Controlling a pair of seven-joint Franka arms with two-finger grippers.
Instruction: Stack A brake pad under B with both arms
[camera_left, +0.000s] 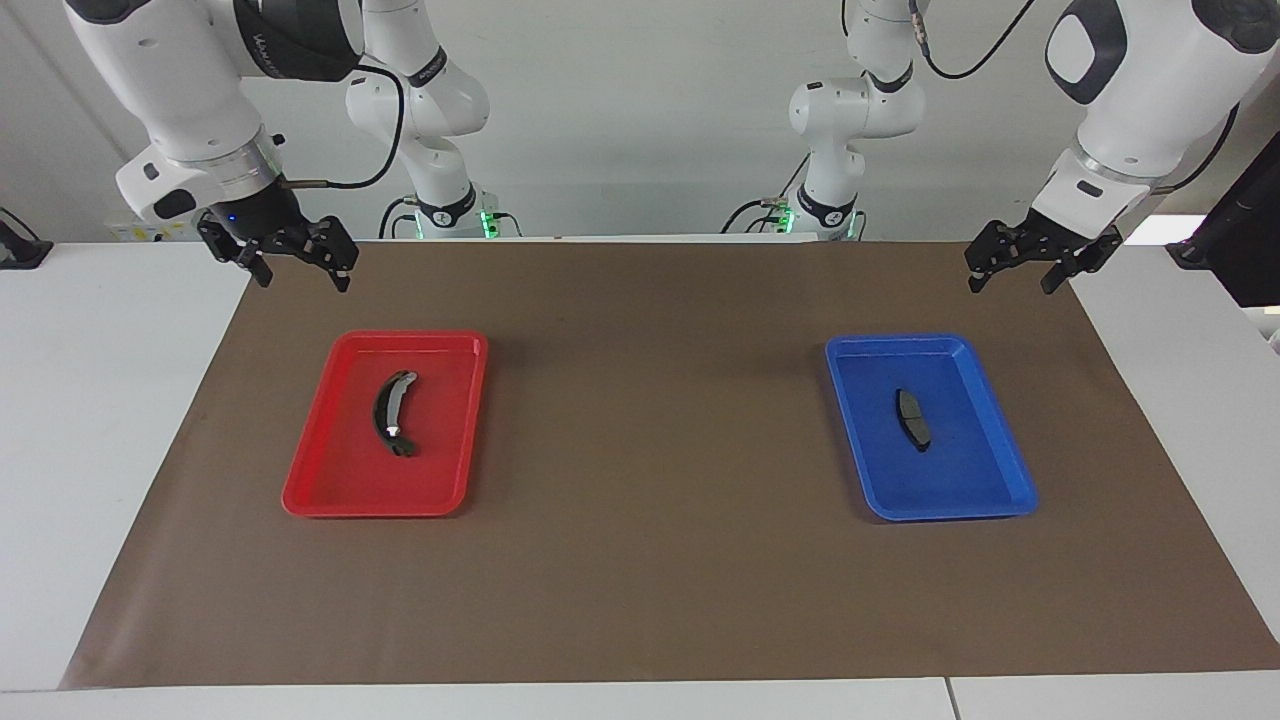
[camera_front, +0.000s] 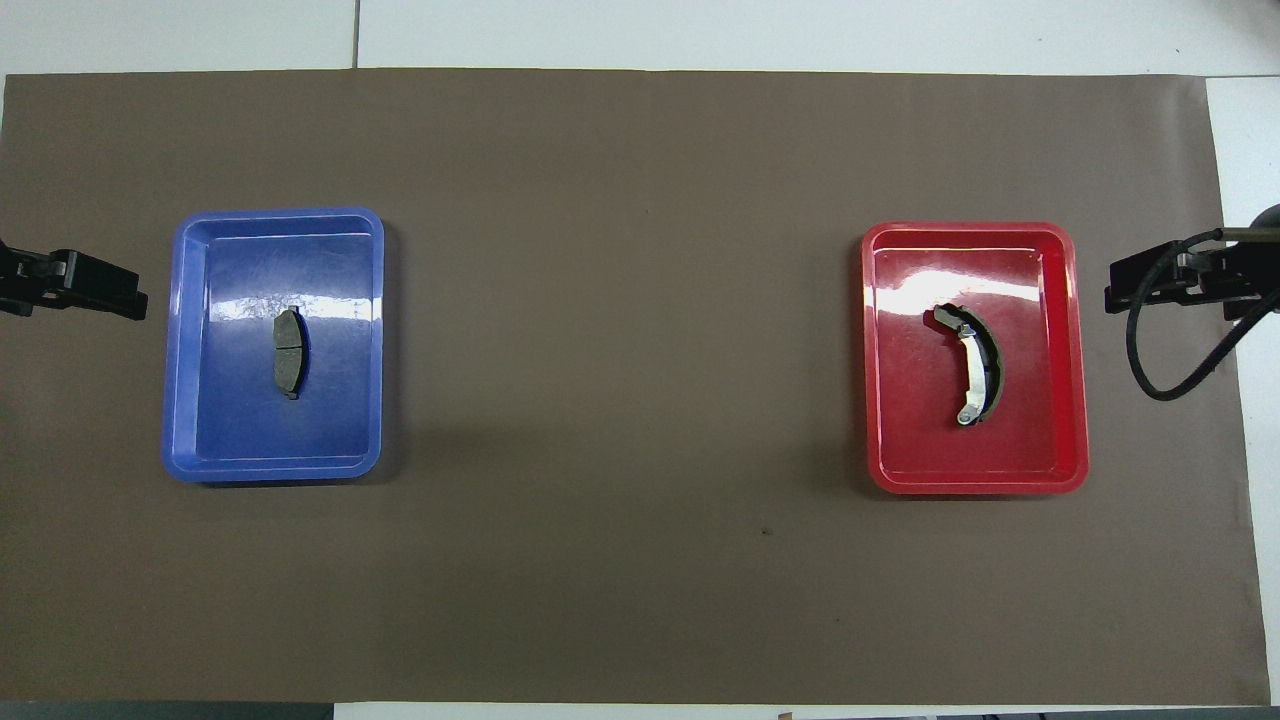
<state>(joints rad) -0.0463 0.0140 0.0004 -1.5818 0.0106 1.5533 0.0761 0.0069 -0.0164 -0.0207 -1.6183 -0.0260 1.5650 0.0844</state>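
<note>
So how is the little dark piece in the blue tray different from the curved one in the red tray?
The A brake pad is short, nearly straight and plain dark grey; B is longer, bent into a crescent, with a pale inner face and a shiny clip. A lies in the blue tray, B in the red tray. Both lie untouched.

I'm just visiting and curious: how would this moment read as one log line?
stage: not started | A brake pad: in blue tray | B: in red tray | left gripper: open, waiting | right gripper: open, waiting

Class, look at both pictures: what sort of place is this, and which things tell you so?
Probably a robotics lab bench: two arms wait with the left gripper and right gripper raised over a brown mat, with brake pads laid out in a red tray and blue tray.
</note>
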